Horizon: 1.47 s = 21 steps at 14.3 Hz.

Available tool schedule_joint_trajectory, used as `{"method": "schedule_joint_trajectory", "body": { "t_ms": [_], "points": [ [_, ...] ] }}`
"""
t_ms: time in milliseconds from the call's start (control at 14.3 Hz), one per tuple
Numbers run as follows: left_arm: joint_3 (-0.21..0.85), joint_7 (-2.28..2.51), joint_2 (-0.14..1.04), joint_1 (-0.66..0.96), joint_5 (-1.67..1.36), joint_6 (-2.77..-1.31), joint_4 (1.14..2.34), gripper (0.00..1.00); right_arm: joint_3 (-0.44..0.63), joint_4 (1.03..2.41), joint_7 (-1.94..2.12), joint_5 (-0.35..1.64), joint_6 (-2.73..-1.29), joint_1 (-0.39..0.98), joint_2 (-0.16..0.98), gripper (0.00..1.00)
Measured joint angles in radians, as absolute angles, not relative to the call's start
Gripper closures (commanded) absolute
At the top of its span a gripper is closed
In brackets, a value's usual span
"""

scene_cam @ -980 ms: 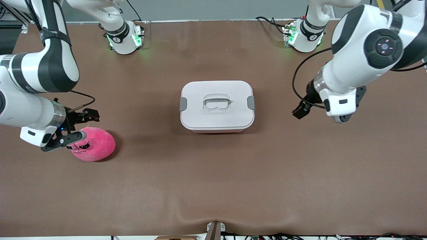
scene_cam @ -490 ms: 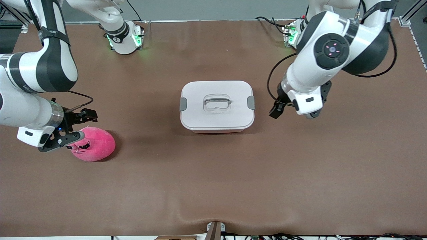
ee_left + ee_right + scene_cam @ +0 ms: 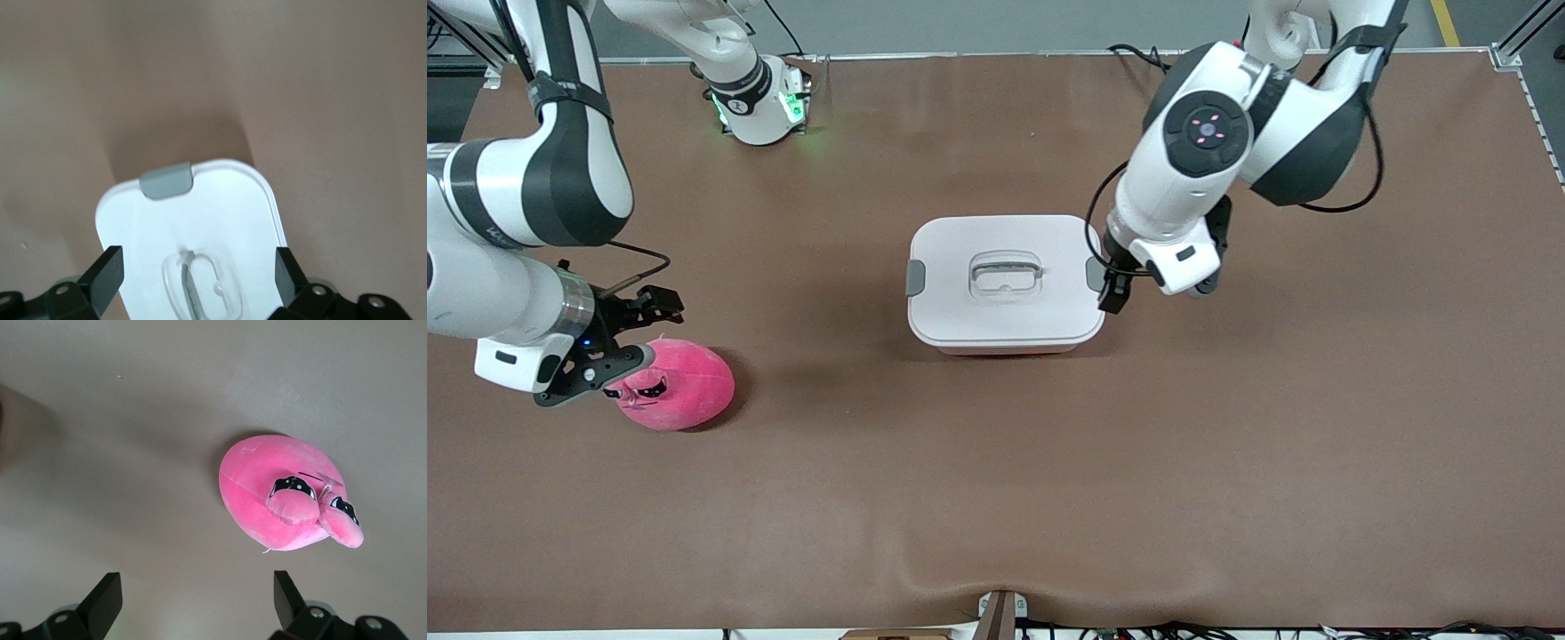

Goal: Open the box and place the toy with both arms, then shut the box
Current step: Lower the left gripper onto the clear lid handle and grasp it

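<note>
Box (image 3: pixel 1005 280), rigid, closed at table centre, best taken by the handle on its lid; soft, light toy (image 3: pixel 676 384), toward the right arm's end, suits a gentle mid-body pinch; left gripper (image 3: pixel 1113 289) and right gripper (image 3: pixel 624 333) both empty, jaws spread.

The box (image 3: pixel 1005 283) is seen at the middle of the table (image 3: pixel 996 498), its lid (image 3: pixel 960 311) seated on top with one clip (image 3: pixel 915 277) at each end. The toy (image 3: pixel 679 384) is set on the table well apart from the box, toward the right arm's end and nearer the front camera. The left gripper (image 3: pixel 1113 293) is held spread over the box's end toward the left arm, above the clip there. The right gripper (image 3: pixel 636 333) is held spread well above the toy's level.
</note>
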<state>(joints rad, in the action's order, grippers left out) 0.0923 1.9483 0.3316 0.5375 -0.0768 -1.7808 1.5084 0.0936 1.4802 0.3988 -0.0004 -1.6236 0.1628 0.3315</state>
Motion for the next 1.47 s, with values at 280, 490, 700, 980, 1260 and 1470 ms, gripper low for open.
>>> {"method": "schedule_joint_trajectory", "body": {
  "t_ms": [280,490,700,980,1260,1470],
  "points": [
    [0.093,2.131,0.397,0.612,-0.077,-1.868,1.51,0.0,0.094,1.48,0.401,-0.001,-1.624,0.163,0.331,0.0],
    [0.093,2.208,0.434,0.647,-0.077,-1.914,1.511,0.0,0.094,1.48,0.402,-0.001,-1.624,0.163,0.331,0.0],
    [0.093,2.255,0.468,0.678,-0.077,-1.961,1.512,0.0,0.093,1.48,0.402,-0.001,-1.623,0.163,0.332,0.0],
    [0.093,2.285,0.5,0.699,-0.077,-1.999,1.512,0.0,0.093,1.48,0.402,-0.001,-1.623,0.163,0.332,0.0],
    [0.093,2.312,0.514,0.709,-0.077,-2.005,1.512,0.06,0.093,1.48,0.403,-0.001,-1.622,0.163,0.332,0.0],
    [0.093,2.334,0.539,0.735,-0.071,-2.021,1.513,0.17,0.092,1.48,0.403,-0.001,-1.617,0.163,0.332,0.0]
  ]
}}
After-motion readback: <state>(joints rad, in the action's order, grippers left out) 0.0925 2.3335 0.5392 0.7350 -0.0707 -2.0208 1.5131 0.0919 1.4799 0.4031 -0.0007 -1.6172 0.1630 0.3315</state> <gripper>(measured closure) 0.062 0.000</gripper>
